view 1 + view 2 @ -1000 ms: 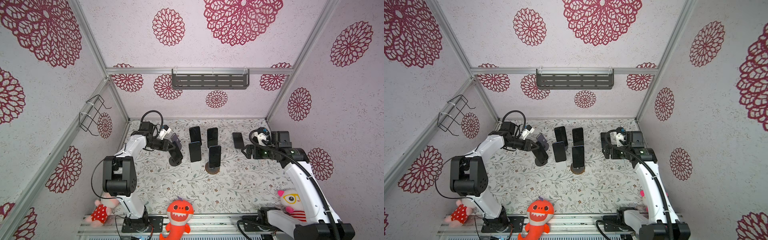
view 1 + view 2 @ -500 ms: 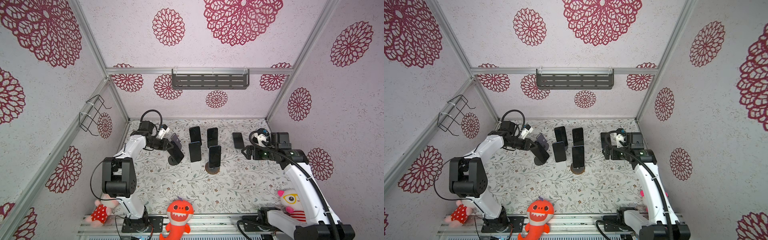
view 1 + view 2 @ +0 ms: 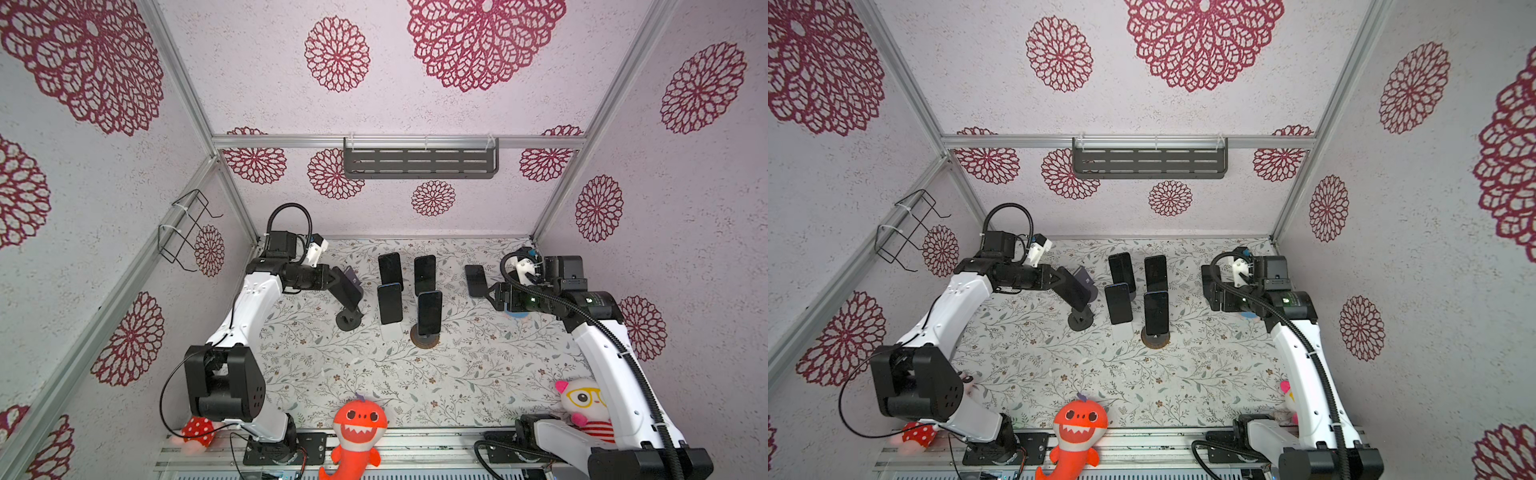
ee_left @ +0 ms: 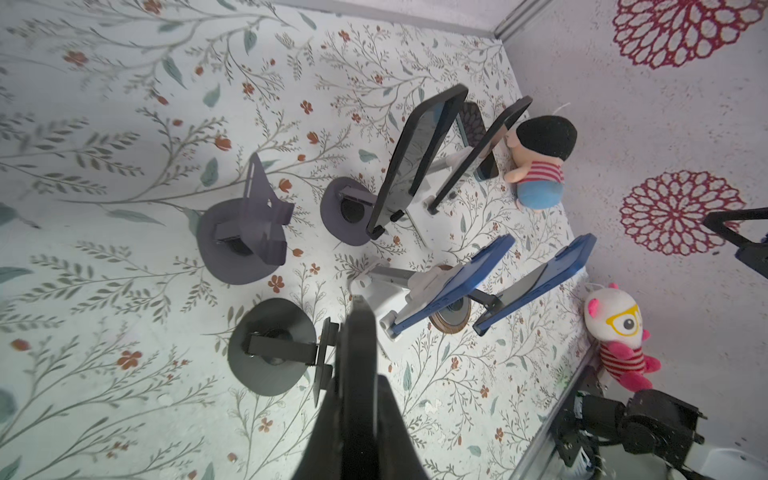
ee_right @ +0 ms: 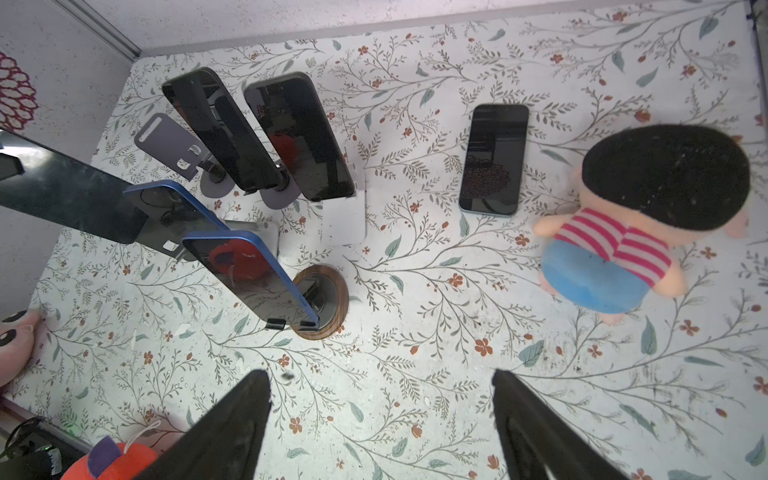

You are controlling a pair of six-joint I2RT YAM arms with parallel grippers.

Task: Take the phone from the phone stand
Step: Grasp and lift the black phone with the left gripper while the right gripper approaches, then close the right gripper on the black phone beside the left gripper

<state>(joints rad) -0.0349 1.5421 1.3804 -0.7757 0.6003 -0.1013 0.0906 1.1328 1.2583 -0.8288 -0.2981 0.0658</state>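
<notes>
Black phone (image 4: pixel 358 328) | left gripper (image 4: pixel 357 390) clamped on it | right gripper (image 5: pixel 379 378) spread

Left end effector (image 4: pixel 358 386) tightened, phone (image 4: pixel 360 328) clamped

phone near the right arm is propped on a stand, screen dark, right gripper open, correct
No: that phone lies flat on the table, not on a stand, as the right wrist view shows. The screen is dark and the right gripper is open.
</notes>
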